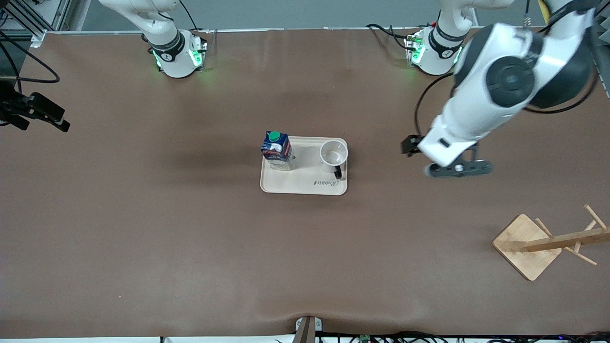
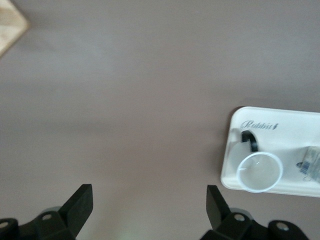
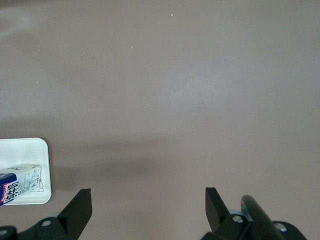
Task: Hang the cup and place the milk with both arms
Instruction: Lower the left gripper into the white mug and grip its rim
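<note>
Front view: you see the milk [image 1: 276, 150] and cup [image 1: 333, 156] upright on the tray [image 1: 305, 186] mid-desk [image 1: 143, 228]; the left pincer [image 1: 458, 167] hangs over bare desk toward the left arm's end, the right pincer [image 1: 35, 112] at the right arm's end; left wrist view: fingers [image 2: 80, 205] spread, released, cup beside them; right wrist view: fingers [image 3: 79, 207] spread, released, milk nearby.

Cream tray [image 1: 305, 186] at table centre, rounded corners, script lettering along the edge nearest the front camera. Wooden rack [image 1: 543, 242] near 4 o'clock from the tray, well apart, upright: square base flat on the table, pegged post rising from it. Brown table [image 1: 143, 228] beneath both.
</note>
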Tool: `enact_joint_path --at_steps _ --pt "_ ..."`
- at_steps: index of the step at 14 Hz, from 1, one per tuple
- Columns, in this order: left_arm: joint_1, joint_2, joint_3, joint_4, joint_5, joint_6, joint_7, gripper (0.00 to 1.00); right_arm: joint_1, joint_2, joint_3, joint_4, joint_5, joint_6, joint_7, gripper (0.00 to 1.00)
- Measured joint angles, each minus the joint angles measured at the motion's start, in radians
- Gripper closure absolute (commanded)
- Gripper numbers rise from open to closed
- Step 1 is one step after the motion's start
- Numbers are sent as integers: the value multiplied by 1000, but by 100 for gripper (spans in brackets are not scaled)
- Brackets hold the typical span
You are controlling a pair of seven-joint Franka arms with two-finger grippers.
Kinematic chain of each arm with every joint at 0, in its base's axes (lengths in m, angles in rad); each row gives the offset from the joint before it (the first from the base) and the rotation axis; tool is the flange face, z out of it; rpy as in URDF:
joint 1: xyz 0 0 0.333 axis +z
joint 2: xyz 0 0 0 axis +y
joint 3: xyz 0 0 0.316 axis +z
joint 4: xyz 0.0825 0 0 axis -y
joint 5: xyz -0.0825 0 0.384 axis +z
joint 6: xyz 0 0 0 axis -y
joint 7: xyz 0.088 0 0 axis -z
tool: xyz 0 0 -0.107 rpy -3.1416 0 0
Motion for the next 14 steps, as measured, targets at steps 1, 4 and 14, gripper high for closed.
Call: enact_joint_path --at_steps 1,4,14 --pt "-29 22 0 -12 0 43 -19 0 0 0 0 0 0 0 0 0" --pt "-96 86 -1 -45 5 147 -92 0 0 4 0 0 0 0 0 0" --pt "-209 231 -1 -61 62 290 -236 0 0 8 0 0 0 0 0 0"
